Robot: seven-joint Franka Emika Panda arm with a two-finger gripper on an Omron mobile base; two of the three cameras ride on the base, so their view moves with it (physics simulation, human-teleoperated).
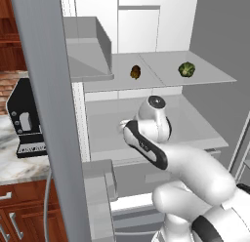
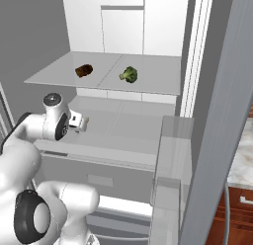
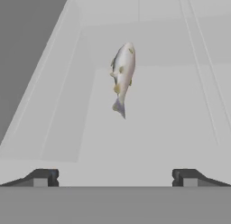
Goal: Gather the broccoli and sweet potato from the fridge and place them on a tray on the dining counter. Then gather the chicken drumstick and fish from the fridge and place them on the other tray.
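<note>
The fridge stands open. On its upper shelf (image 1: 205, 77) lie the brown sweet potato (image 1: 135, 71) (image 2: 84, 70) and, to its right, the green broccoli (image 1: 186, 69) (image 2: 129, 74). One shelf lower, the silvery fish (image 3: 122, 76) lies lengthwise on the white floor of the shelf, straight ahead of my gripper (image 3: 115, 178) and some way off. My gripper (image 2: 81, 122) reaches in at the level of that middle shelf, open, with nothing between its fingers. The chicken drumstick, the trays and the dining counter are out of view.
The open fridge door (image 1: 44, 114) (image 2: 217, 140) rises close beside the arm, its door bins (image 1: 100, 185) (image 2: 173, 155) jutting toward it. A black coffee machine (image 1: 27, 119) stands on the marble counter (image 1: 19, 165) to the left. Fridge drawers (image 2: 99, 177) sit below the middle shelf.
</note>
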